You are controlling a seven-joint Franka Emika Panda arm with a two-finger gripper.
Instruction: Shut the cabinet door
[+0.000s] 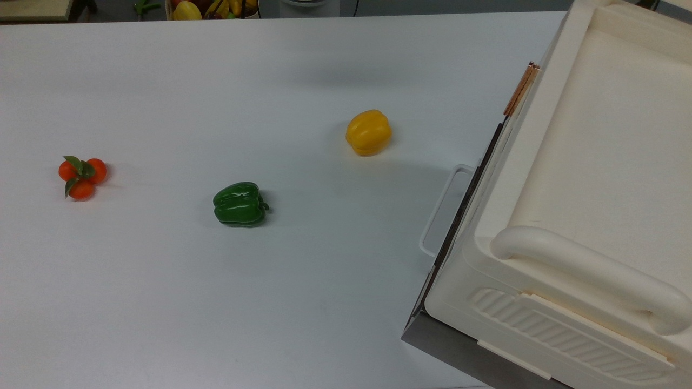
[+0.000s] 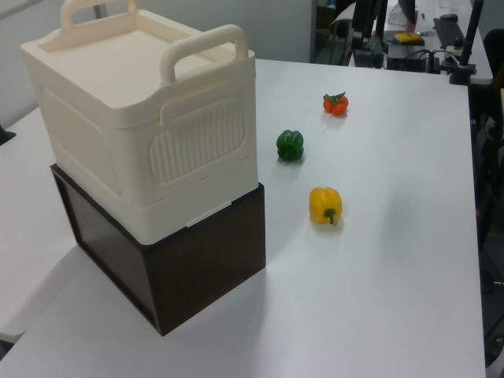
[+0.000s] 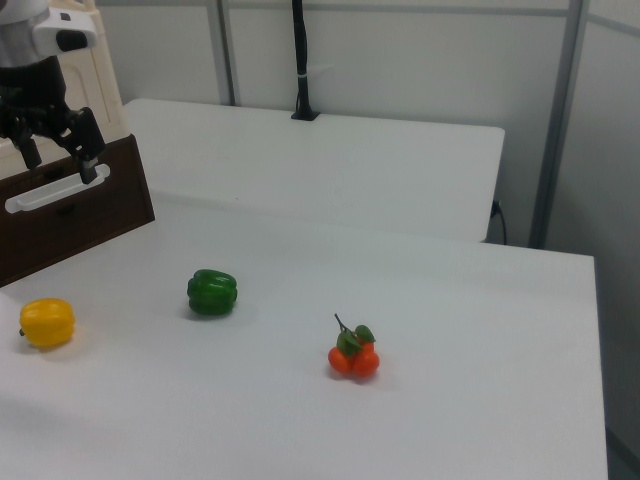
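A cream-white storage box stands on the dark brown cabinet (image 2: 197, 260) at the top view's right. The cabinet door shows edge-on along the top view's left side of the box. The door's white loop handle is on the cabinet's dark brown front. In the right view my gripper (image 3: 57, 155) hangs at the upper left, in front of the cabinet (image 3: 95, 60) and just above the door's white loop handle (image 3: 50, 190). Its black fingers (image 3: 88, 152) are spread open with nothing between them.
On the white table lie a yellow pepper (image 1: 368, 132), a green pepper (image 1: 239, 203) and a cluster of small oranges (image 1: 81, 176). The white loop handle (image 1: 440, 213) sticks out from the cabinet toward the peppers. A black post (image 3: 300, 60) stands on the far table.
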